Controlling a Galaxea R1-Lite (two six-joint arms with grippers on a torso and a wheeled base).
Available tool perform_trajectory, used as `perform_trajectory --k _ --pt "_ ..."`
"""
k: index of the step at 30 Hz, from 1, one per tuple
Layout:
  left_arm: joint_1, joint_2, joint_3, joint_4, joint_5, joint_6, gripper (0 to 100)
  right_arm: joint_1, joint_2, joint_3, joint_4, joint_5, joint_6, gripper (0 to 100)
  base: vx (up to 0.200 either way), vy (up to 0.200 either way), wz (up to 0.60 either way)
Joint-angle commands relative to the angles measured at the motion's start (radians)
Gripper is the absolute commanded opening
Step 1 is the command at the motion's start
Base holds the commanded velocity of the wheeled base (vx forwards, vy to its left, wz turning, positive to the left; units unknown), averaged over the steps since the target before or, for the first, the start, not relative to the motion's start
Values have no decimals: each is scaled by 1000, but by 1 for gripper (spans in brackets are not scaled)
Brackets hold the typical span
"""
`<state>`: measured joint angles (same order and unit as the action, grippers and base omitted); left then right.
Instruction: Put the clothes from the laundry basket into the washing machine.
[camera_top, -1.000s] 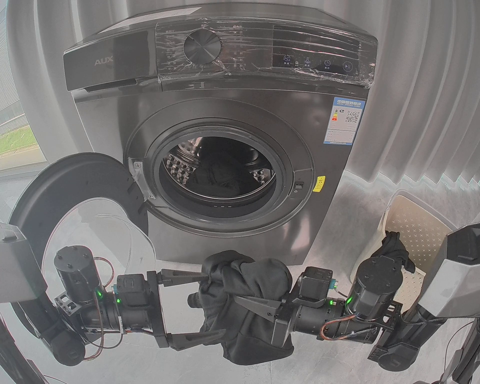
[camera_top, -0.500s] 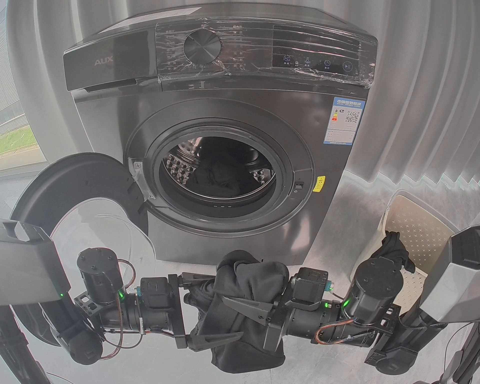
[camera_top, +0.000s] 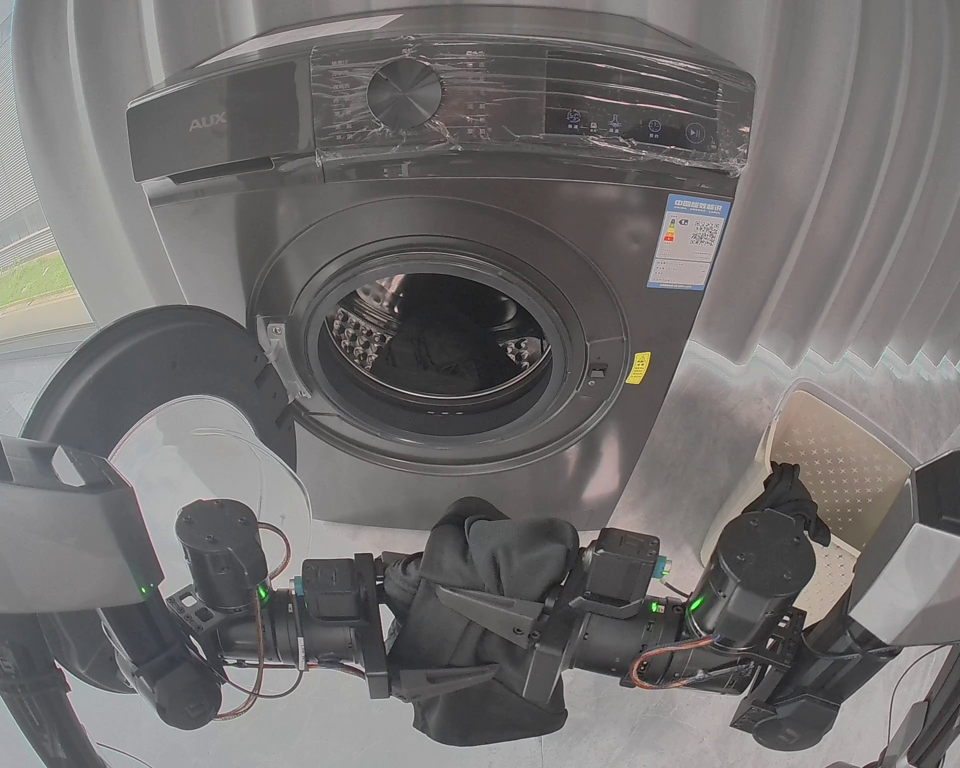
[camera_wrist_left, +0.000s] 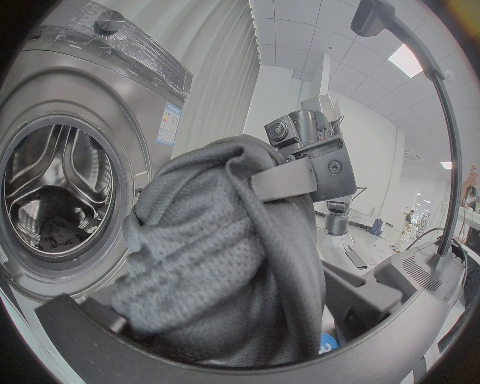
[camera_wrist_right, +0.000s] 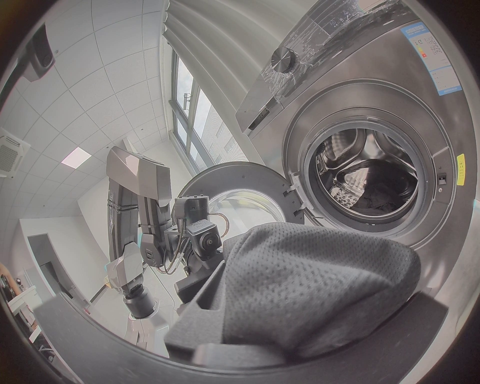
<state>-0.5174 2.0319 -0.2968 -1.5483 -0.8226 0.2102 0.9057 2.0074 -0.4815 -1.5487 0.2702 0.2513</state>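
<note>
You have a bunched dark grey knit garment (camera_top: 490, 600) held below the open porthole of the grey front-loading washing machine (camera_top: 450, 205). The right gripper (camera_top: 470, 640) clamps it; the left gripper (camera_top: 440, 622) straddles it, fingers spread. A beige perforated laundry basket (camera_top: 842, 452) stands at the right.

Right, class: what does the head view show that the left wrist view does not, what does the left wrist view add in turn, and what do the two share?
The head view adds the laundry basket with a dark cloth draped over its rim, and the machine's open door. The left wrist view adds the ceiling with its lit panels. Both share the washing machine, dark clothes lying in its drum, and the dark garment gripped by the right gripper in front of the opening.
</note>
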Motion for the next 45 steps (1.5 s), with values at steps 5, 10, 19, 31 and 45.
perform_trajectory --k 5,10,19,31,45 --pt "2 1 -10 -3 0 -3 0 -1 1 -2 -1 -2 2 0 0 0 0" --pt "4 -9 -2 -3 0 -3 0 -7 4 -8 -1 -5 0 0 0 0 0" --pt "10 -13 -1 -3 0 -5 0 -13 5 -9 -1 -6 0 100 0 0 0" --pt "53 -16 -4 -3 6 -6 0 -171 -7 156 1 -172 13 100 0 0 0" --pt "48 -78 10 -3 137 -14 0 -225 -151 219 2 -151 -86 100 0 0 0"
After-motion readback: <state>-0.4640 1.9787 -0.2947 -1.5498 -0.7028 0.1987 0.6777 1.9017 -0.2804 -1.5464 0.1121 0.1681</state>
